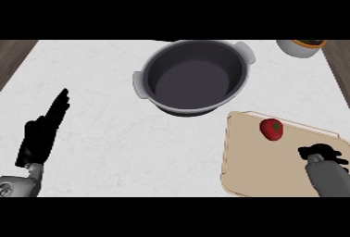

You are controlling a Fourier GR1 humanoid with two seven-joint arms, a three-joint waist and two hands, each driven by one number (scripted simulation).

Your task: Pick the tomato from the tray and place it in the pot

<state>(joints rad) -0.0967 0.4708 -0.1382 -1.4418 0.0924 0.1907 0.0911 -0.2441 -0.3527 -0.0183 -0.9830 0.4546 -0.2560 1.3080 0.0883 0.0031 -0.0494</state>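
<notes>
Head view: the tomato (271, 129) is sitting on the tray (253, 162), up near its far edge, not in the pot (195, 76) yet. The pot stands just past the tray's far left corner. Right hand (320, 153) hangs over the tray, near the tomato but not touching it, and honestly can't tell how open it is from this angle. Left hand (42, 132) is way off at the left over the counter (123, 148), fingers straight, holding nothing
</notes>
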